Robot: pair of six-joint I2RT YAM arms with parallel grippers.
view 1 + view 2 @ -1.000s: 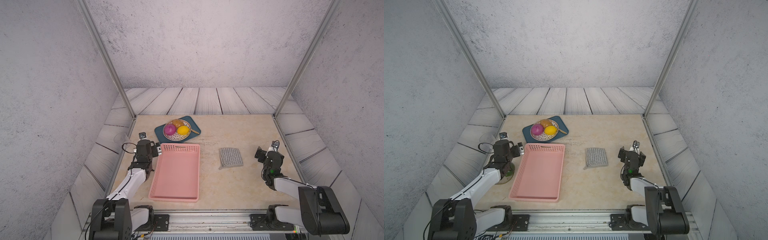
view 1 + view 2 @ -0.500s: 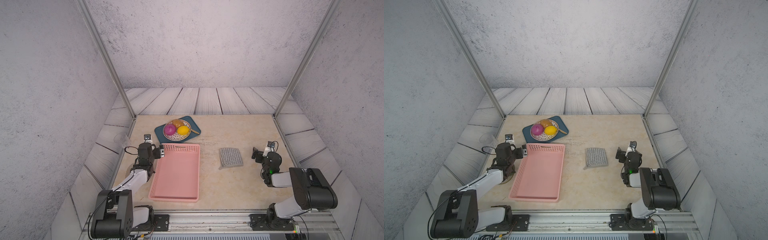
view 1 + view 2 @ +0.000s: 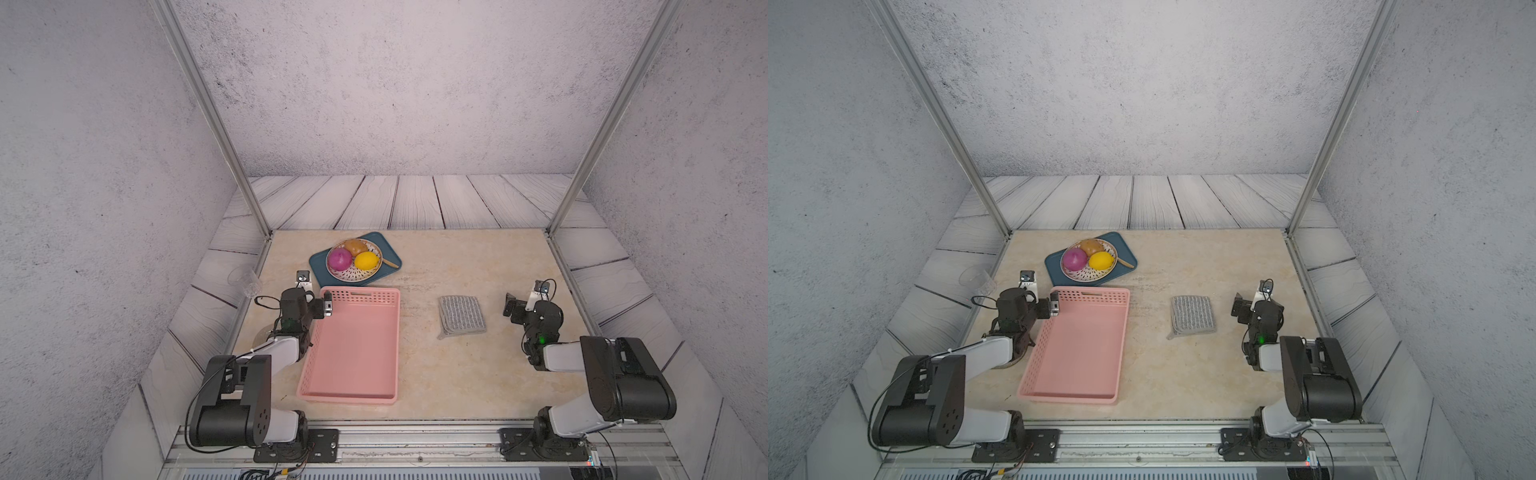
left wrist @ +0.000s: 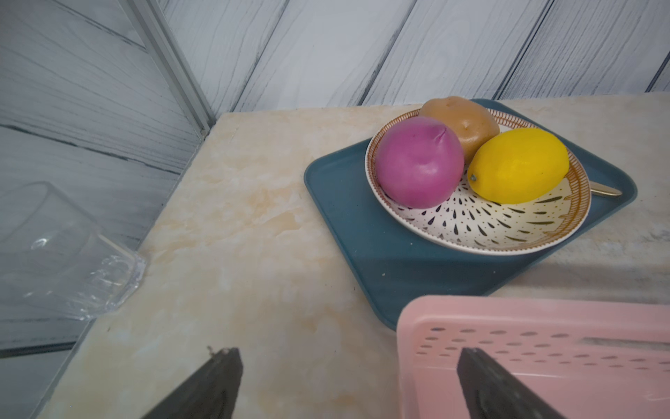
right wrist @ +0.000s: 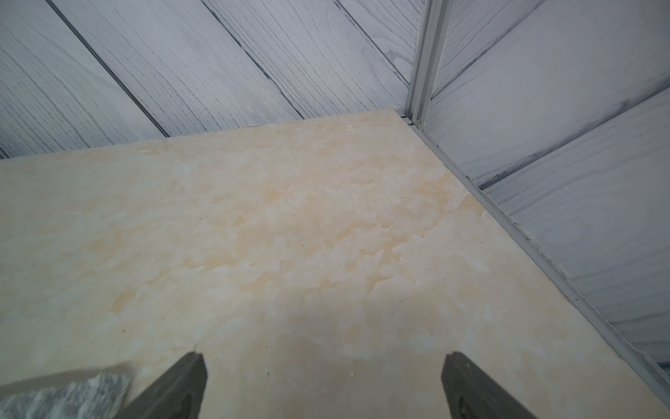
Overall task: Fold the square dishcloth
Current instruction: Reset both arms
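I see the square dishcloth lying folded on the table, my left gripper and right gripper both spread wide, grasping nothing.

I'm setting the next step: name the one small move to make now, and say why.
Probably just draw the right hand back toward rest, leaving the dishcloth alone. It lies flat as a compact, layered rectangle, so the fold looks done. The right hand and the left hand are both open, empty and apart from it.
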